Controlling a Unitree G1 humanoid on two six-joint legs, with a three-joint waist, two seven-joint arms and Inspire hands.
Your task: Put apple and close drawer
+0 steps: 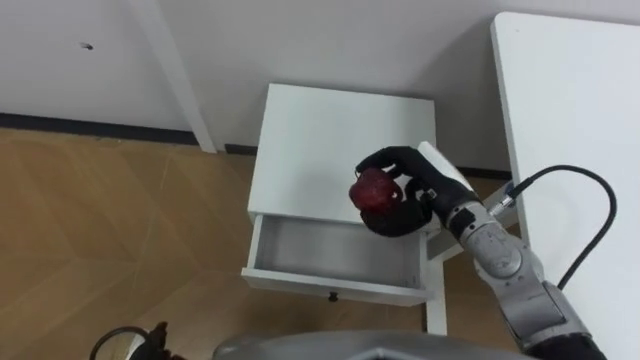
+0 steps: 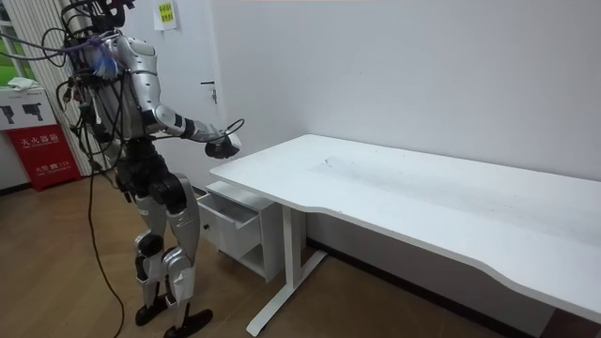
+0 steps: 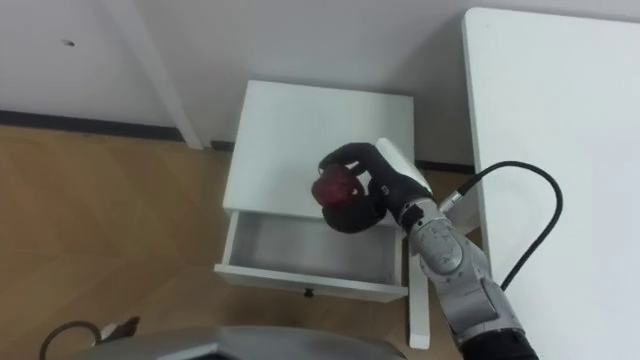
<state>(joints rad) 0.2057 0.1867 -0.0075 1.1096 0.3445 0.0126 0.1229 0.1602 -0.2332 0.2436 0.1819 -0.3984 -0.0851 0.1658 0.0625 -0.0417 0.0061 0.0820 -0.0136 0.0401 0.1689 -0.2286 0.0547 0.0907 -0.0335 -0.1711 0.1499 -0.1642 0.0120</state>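
Robot stood on the wood floor (image 1: 100,230) facing the cabinet, with the desk at its right side.

Desk (image 1: 570,110): white, smooth flat top, rounded corner.

Cabinet (image 1: 330,130): low and white, with a flat square top. It looked like hard painted board.

Drawer (image 1: 330,255): stood open toward you. It was shallow, with white walls and a pale bare bottom with nothing in it.

Right hand (image 1: 420,202): black fingers and thumb were curled round the apple from the side, clamped on it.

Left hand (image 1: 130,345): probably the dark shape at the lower left edge. You could not tell its state.

Apple (image 1: 374,190): dark red, round, glossy skin. It was in the right hand, off any surface, seen over the front part of the cabinet's top. It was just short of the drawer and not yet in it.

Knob (image 1: 333,296): small and dark, at the middle of the drawer's front.

Handling, as judgement:
- **Apple, feel:** You should have expected it to be firm and fairly light. The waxy skin could slide under hard fingers.
- **Apple, risks:** It would bruise if dropped and roll on that flat bottom.
- **Apple, hold:** The best hold was round its widest part, as you had it. Letting go low, close to the drawer's bottom, looked safest.
- **Drawer:** It was likely light and free-running. A flat push on the front panel near the knob, kept central, should have shut it without skewing.
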